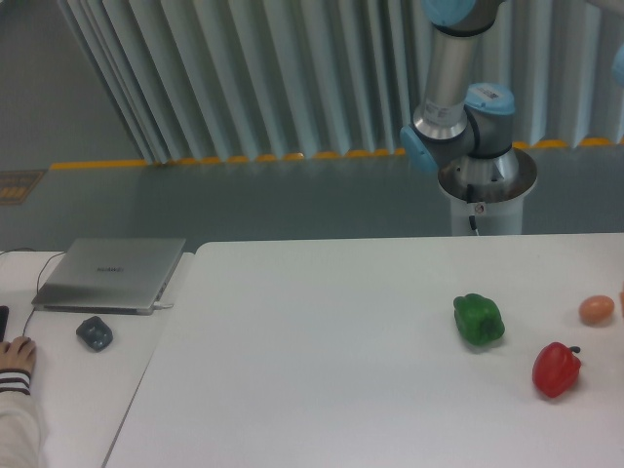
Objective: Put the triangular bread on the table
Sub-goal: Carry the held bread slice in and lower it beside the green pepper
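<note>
1. Fixed camera, the only view. Large white table (322, 390) across the lower frame, straight near-left edge running toward 7 o'clock.
2. Triangular bread (597, 309) at the far right of the table, close to the frame edge: pale tan-orange, rounded. At 3 o'clock from the green pepper (479, 320) and well apart from it. At 1 o'clock from the red pepper (556, 370), near but not touching. Resting on the surface or just above it: cannot tell.
3. Green pepper right of table centre, sitting on the white top. Red pepper at 4 o'clock from it, stem pointing toward 2 o'clock.
4. Robot arm (458, 117) behind the table's far edge at 12 o'clock from the green pepper: grey pedestal, blue-capped joints, silver tube rising out of the top of the frame.
5. Pincer beyond the frame; apart, together or clamped on anything: cannot tell.
6. Narrower white desk (68, 409) left of the table, touching or just beside it. Closed grey laptop (110, 273) on it; small dark grey object (95, 333) at 6 o'clock from the laptop.
7. Person's hand (17, 356) at the left frame edge, at 8 o'clock from the dark object, fingers on the desk.
</note>
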`<state>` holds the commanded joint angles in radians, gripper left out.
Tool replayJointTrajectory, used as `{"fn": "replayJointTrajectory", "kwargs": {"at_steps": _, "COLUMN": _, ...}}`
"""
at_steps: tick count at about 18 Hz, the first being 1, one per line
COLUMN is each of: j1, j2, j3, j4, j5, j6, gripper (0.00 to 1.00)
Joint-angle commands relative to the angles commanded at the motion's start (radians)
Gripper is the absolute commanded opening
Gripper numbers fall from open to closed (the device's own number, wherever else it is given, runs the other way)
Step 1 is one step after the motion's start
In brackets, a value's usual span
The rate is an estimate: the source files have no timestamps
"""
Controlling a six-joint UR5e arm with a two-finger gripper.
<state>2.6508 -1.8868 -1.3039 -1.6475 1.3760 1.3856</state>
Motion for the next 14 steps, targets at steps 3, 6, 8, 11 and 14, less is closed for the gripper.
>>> {"fn": "replayJointTrajectory", "kwargs": {"at_steps": 3, "j1": -0.077, "j2": -0.006, "j3": -0.029, "j4": 0.093, "j5": -0.003, "j6": -0.159, "gripper": 0.00}}
{"fn": "replayJointTrajectory", "kwargs": {"at_steps": 6, "j1": -0.195, "j2": -0.012, "j3": -0.115, "j4": 0.314, "j5": 0.005, "j6": -0.387, "gripper": 0.00}}
{"fn": "replayJointTrajectory", "kwargs": {"at_steps": 8, "j1": -0.221, "j2": -0.020, "j3": -0.117, "j4": 0.342, "j5": -0.003, "j6": -0.466, "gripper": 0.00}}
{"fn": "replayJointTrajectory", "kwargs": {"at_steps": 11, "j1": -0.258, "j2": -0.023, "j3": -0.123, "j4": 0.418, "j5": -0.054, "j6": -0.569, "gripper": 0.00}}
{"fn": "replayJointTrajectory", "kwargs": {"at_steps": 14, "j1": -0.288, "j2": -0.026, "j3": -0.138, "j4": 0.451, "j5": -0.061, "j6": -0.622, "gripper": 0.00}}
